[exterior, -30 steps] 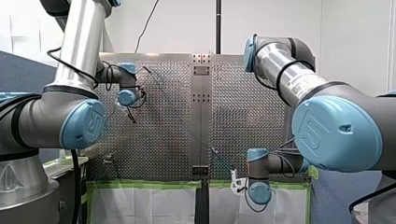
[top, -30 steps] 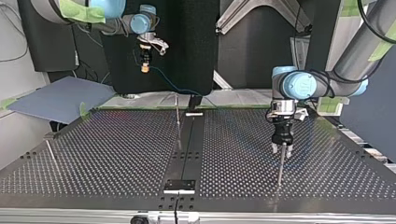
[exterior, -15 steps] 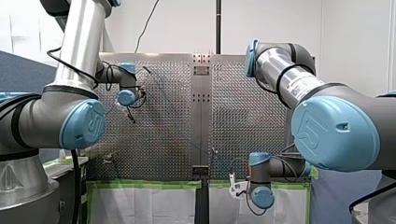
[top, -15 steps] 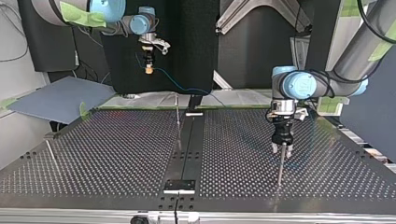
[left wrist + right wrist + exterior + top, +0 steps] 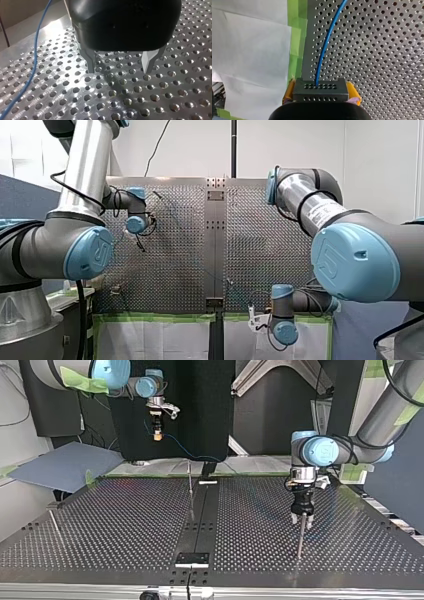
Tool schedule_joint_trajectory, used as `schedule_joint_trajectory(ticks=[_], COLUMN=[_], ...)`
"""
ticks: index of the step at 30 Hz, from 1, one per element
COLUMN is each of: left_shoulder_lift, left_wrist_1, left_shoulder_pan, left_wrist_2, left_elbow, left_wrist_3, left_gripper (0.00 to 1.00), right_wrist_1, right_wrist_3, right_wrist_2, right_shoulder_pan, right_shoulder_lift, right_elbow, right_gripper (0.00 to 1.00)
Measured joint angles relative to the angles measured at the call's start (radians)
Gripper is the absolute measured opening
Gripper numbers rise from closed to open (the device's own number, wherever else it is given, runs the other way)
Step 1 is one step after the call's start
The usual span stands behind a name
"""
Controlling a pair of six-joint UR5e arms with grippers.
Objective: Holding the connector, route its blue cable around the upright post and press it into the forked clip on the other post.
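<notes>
Over the last second my right arm [image 5: 320, 215] has carried its wrist a little further from the black centre strip [image 5: 202, 515] and lower, so it now hangs off the near edge of the perforated table [image 5: 125, 525] in the front view. My left arm [image 5: 380, 420] has not shifted.

The strip runs down the middle of the table. In the top view my left arm comes down well to the right of it, and my left gripper [image 5: 302, 521] points straight down at the plate. Its metal fingers [image 5: 91, 62] stand apart with only bare holes showing between them. A thin outer post [image 5: 300, 540] stands apart from the fingertips and only overlaps them in the top view.

My right gripper [image 5: 157, 435] hangs in the air beyond the strip's far end, to its left in the top view. Its yellow pads [image 5: 353, 91] are clamped on the black connector [image 5: 320, 88]. The blue cable [image 5: 325, 47] leaves the connector's face and sags down to the table's far edge beside the strip.

A slim centre post [image 5: 190, 485] stands upright just beside the strip, below that sagging run and apart from it. A leaning post [image 5: 54, 525] sits far from the strip near the table's edge. No fork can be made out on any post.

Green tape [image 5: 298, 32] and white paper [image 5: 249, 50] border the table under the connector.
</notes>
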Motion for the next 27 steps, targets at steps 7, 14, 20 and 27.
schedule_joint_trajectory(ticks=[7,14,20,27], left_shoulder_lift=[0.0,0.0,0.0,0.0], left_wrist_1=[0.0,0.0,0.0,0.0], left_shoulder_pan=[0.003,0.004,0.005,0.004], left_wrist_2=[0.0,0.0,-0.001,-0.002], left_elbow=[0.0,-0.001,-0.001,-0.002], left_wrist_3=[0.0,0.0,0.004,0.009], left_gripper=[0.93,0.93,0.93,0.93], right_wrist_1=[-0.013,-0.057,-0.072,-0.111], right_wrist_3=[-0.001,-0.002,-0.013,-0.038], right_wrist_2=[-0.001,-0.001,0.002,0.002], right_shoulder_pan=[-0.014,-0.027,-0.035,-0.044], right_shoulder_lift=[0.028,0.084,0.111,0.104], right_elbow=[-0.001,-0.007,-0.008,-0.008], right_gripper=[0.0,0.0,0.0,0.0])
